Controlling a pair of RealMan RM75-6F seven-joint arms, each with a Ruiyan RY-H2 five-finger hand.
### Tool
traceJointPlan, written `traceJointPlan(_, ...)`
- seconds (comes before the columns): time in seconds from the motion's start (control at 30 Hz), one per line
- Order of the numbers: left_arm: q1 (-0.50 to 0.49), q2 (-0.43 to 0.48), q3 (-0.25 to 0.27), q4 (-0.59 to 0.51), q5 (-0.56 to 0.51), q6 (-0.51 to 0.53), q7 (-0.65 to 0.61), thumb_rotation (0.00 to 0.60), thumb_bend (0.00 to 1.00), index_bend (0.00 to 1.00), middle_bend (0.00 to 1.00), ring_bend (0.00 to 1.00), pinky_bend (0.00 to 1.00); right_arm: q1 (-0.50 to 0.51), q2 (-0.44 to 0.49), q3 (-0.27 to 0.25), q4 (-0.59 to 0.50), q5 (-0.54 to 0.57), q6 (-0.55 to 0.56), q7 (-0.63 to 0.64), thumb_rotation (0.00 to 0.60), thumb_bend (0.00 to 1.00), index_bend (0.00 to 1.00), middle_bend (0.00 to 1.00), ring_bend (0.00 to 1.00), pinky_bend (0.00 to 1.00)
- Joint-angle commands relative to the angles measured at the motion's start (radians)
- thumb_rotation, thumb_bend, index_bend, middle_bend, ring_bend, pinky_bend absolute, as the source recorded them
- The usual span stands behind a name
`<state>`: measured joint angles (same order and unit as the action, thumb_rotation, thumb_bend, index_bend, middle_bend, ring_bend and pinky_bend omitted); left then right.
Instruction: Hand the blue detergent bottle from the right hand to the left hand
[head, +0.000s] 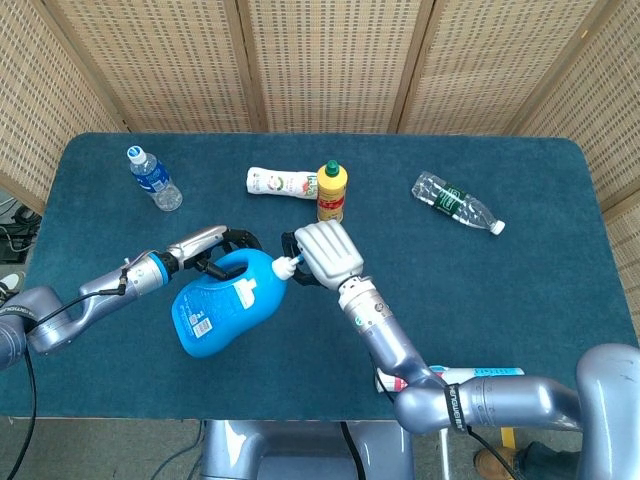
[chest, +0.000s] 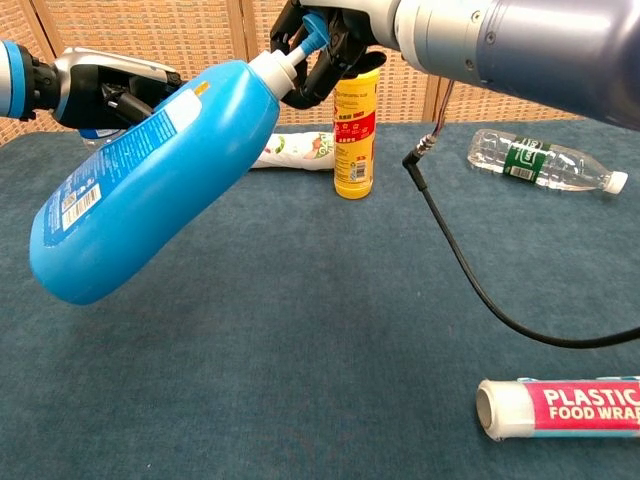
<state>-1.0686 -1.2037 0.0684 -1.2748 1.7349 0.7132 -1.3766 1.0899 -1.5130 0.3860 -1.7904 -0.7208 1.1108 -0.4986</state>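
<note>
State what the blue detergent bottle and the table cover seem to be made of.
Blue detergent bottle: likely plastic, opaque and smooth, with soft glare along its side and a printed label. Table cover: apparently dark teal fabric or felt, matte, with a fine napped texture.
</note>
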Motion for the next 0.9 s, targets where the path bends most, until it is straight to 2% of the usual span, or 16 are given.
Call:
traceJointPlan(0.03, -0.012, -0.011, 0.02, 0.015, 0.015, 0.017, -0.024, 0.6, 0.46, 0.59, 0.58, 0.45, 0.58, -0.001, 0.001, -0.001, 0.002, -0.001, -0.002, 0.003, 0.6, 1.0, 0.68, 0.72, 0.87, 1.0)
traceJointPlan(0.13, -0.018, -0.013, 0.028, 0.022, 0.012, 0.026, -0.031, 0.6, 0.57, 0.74, 0.68, 0.51, 0.65, -0.003, 0.001, -0.002, 0.005, -0.002, -0.004, 0.01, 0.6, 1.0, 0.68, 0.72, 0.87, 1.0)
traceJointPlan(0.2, -0.018, -0.013, 0.026, 0.025, 0.002, 0.03, -0.022, 0.6, 0.65, 0.79, 0.72, 0.53, 0.69, -0.005, 0.001, -0.004, 0.007, -0.003, -0.005, 0.012, 0.6, 1.0, 0.68, 0.72, 0.87, 1.0)
traceJointPlan(0.27, -0.014, -0.015, 0.022, 0.027, -0.015, 0.033, -0.01, 0.6, 0.69, 0.82, 0.73, 0.54, 0.7, -0.007, 0.002, -0.006, 0.009, -0.006, -0.006, 0.016, 0.6, 1.0, 0.68, 0.72, 0.87, 1.0)
traceJointPlan(0.47, 0.003, -0.023, 0.014, 0.023, -0.055, 0.045, 0.041, 0.6, 0.69, 0.82, 0.75, 0.55, 0.72, -0.015, 0.009, -0.009, 0.003, -0.019, -0.006, 0.028, 0.6, 0.99, 0.66, 0.7, 0.87, 1.0)
traceJointPlan(0.5, 0.004, -0.023, 0.014, 0.021, -0.057, 0.047, 0.045, 0.6, 0.69, 0.82, 0.75, 0.55, 0.72, -0.016, 0.01, -0.009, 0.002, -0.021, -0.006, 0.03, 0.6, 0.94, 0.61, 0.67, 0.86, 1.0)
traceJointPlan(0.57, 0.006, -0.022, 0.013, 0.016, -0.061, 0.05, 0.052, 0.6, 0.69, 0.82, 0.75, 0.55, 0.72, -0.019, 0.011, -0.01, 0.001, -0.03, -0.003, 0.034, 0.6, 0.71, 0.42, 0.57, 0.83, 0.97)
traceJointPlan(0.6, 0.006, -0.021, 0.013, 0.014, -0.063, 0.051, 0.057, 0.6, 0.69, 0.82, 0.75, 0.55, 0.72, -0.021, 0.013, -0.013, 0.001, -0.039, -0.003, 0.036, 0.6, 0.47, 0.24, 0.46, 0.8, 0.93)
traceJointPlan(0.63, 0.007, -0.021, 0.012, 0.011, -0.066, 0.052, 0.063, 0.6, 0.69, 0.82, 0.75, 0.55, 0.72, -0.023, 0.017, -0.017, 0.001, -0.046, -0.007, 0.037, 0.6, 0.24, 0.09, 0.33, 0.72, 0.88)
traceJointPlan(0.67, 0.008, -0.021, 0.011, 0.009, -0.07, 0.053, 0.07, 0.6, 0.69, 0.83, 0.75, 0.55, 0.72, -0.024, 0.023, -0.023, 0.002, -0.058, -0.011, 0.035, 0.6, 0.12, 0.03, 0.24, 0.64, 0.82)
traceJointPlan(0.7, 0.009, -0.021, 0.008, 0.006, -0.074, 0.056, 0.076, 0.6, 0.69, 0.83, 0.75, 0.55, 0.72, -0.025, 0.027, -0.03, 0.007, -0.076, -0.011, 0.03, 0.6, 0.03, 0.0, 0.13, 0.49, 0.71)
traceJointPlan(0.73, 0.01, -0.02, 0.005, 0.003, -0.079, 0.059, 0.08, 0.6, 0.69, 0.83, 0.75, 0.55, 0.72, -0.026, 0.029, -0.038, 0.016, -0.103, -0.004, 0.023, 0.6, 0.0, 0.0, 0.05, 0.32, 0.59)
traceJointPlan(0.8, 0.012, -0.021, 0.0, -0.002, -0.085, 0.064, 0.086, 0.6, 0.68, 0.83, 0.75, 0.55, 0.72, -0.031, 0.028, -0.047, 0.026, -0.14, 0.011, 0.02, 0.6, 0.0, 0.0, 0.0, 0.13, 0.39)
traceJointPlan(0.83, 0.014, -0.022, -0.003, -0.003, -0.088, 0.067, 0.093, 0.6, 0.68, 0.83, 0.75, 0.55, 0.72, -0.033, 0.027, -0.051, 0.03, -0.156, 0.02, 0.016, 0.6, 0.0, 0.0, 0.0, 0.08, 0.31)
traceJointPlan(0.9, 0.02, -0.026, -0.01, -0.006, -0.097, 0.078, 0.106, 0.6, 0.68, 0.83, 0.75, 0.55, 0.72, -0.038, 0.026, -0.054, 0.034, -0.174, 0.038, 0.006, 0.6, 0.0, 0.0, 0.0, 0.02, 0.22)
